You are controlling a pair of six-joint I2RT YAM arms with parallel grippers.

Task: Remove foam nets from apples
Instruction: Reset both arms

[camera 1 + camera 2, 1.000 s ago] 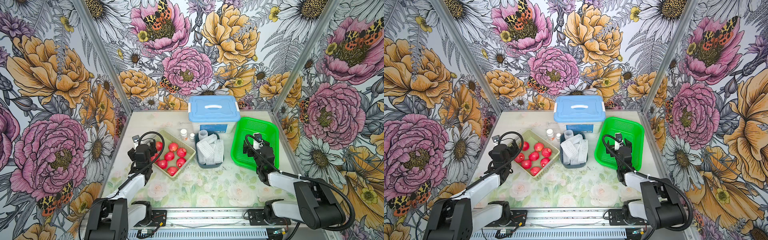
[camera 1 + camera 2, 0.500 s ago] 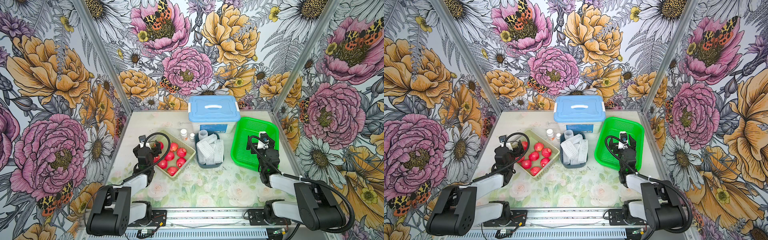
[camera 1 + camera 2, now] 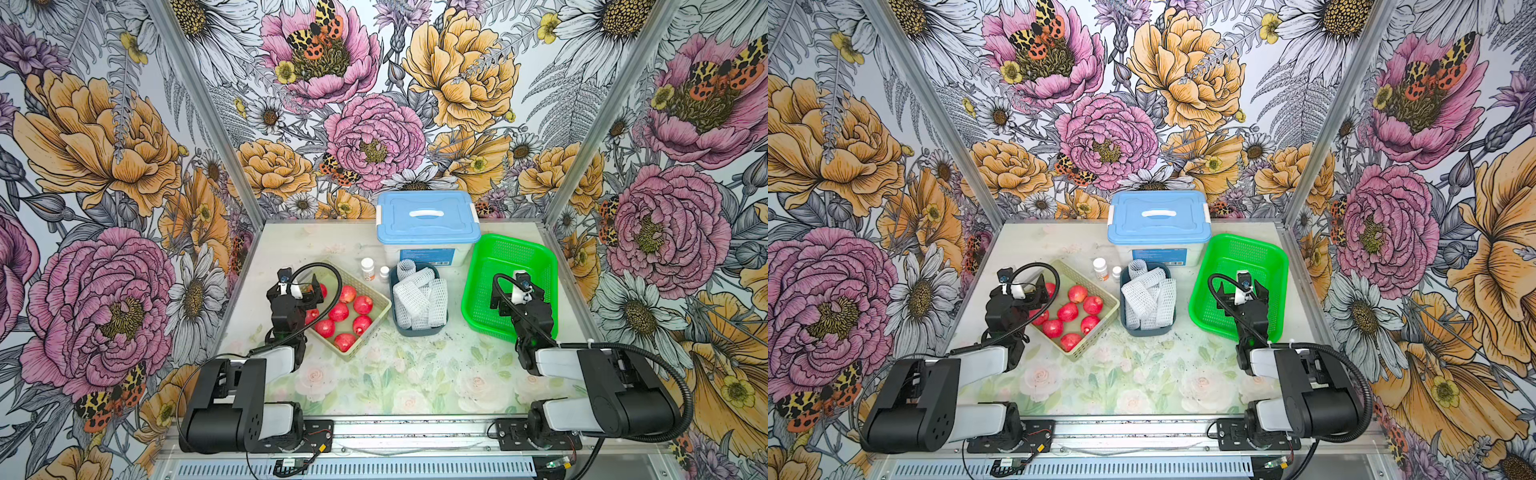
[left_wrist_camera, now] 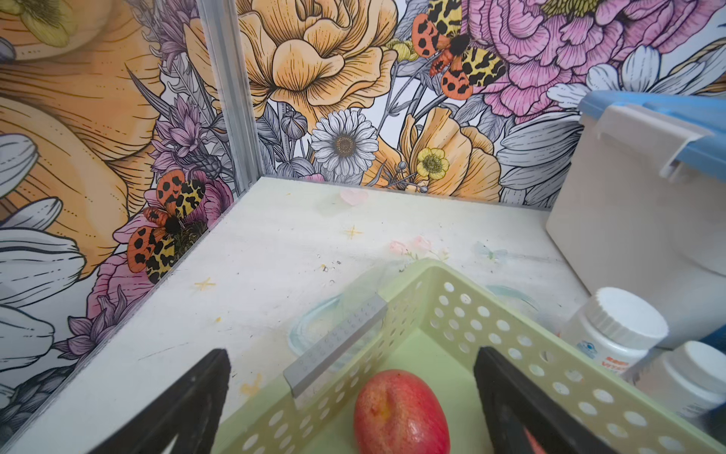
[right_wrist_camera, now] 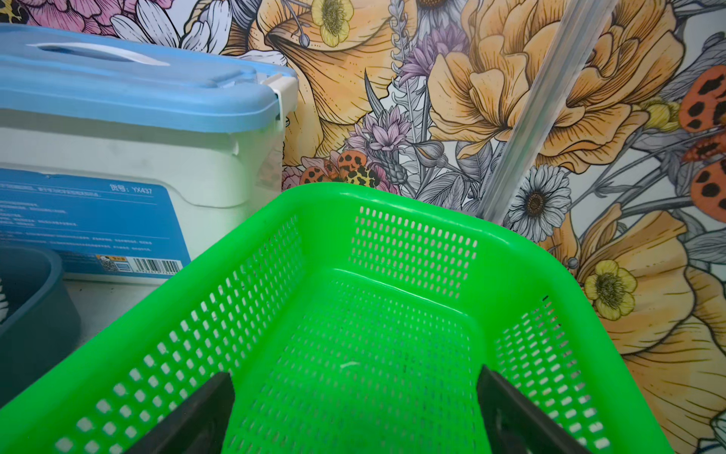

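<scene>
Arms folded back; left claw (image 3: 296, 291), right claw (image 3: 519, 293) wide open, empty; apples (image 3: 338, 311) by left claw bare, job not yet done.

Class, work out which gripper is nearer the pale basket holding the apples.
Left. The left gripper hangs open over the pale basket's corner; the right gripper is farther off, over the green basket.

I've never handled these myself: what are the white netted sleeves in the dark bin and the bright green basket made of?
The foam nets look like soft, matte white foam mesh: diamond holes, limp bent shapes. The green basket looks like rigid moulded plastic, glossy: its rim glints and its slots are even.
</scene>
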